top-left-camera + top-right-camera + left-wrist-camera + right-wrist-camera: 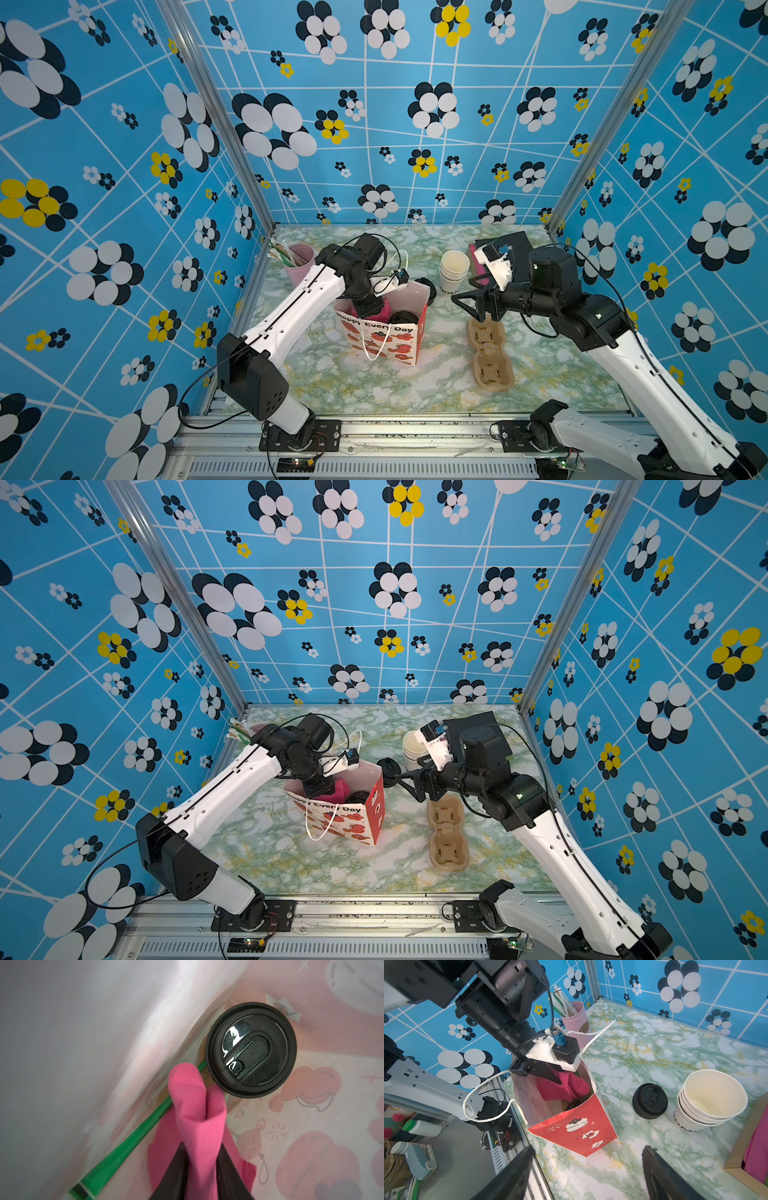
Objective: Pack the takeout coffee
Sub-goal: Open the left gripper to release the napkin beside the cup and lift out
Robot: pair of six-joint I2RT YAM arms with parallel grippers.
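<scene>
The takeout coffee (pixel 251 1049) stands inside the red and white paper bag (pixel 386 340), only its black lid (pixel 403 318) showing. My left gripper (pixel 202 1145) reaches down into the bag (pixel 571 1134) beside the cup. Its fingers stand a little apart with a pink napkin (pixel 195 1095) rising between them. A green straw (pixel 124 1147) lies along the bag wall next to the napkin. My right gripper (pixel 588 1149) hovers open and empty over the table, right of the bag, above the far end of a cardboard cup carrier (pixel 490 353).
A stack of lidless white cups (pixel 454 266) and a stack of black lids (pixel 650 1101) stand behind the bag. A pink tumbler of straws (pixel 297 257) sits at the back left. A wooden box of pink napkins (pixel 737 1157) is at the back right.
</scene>
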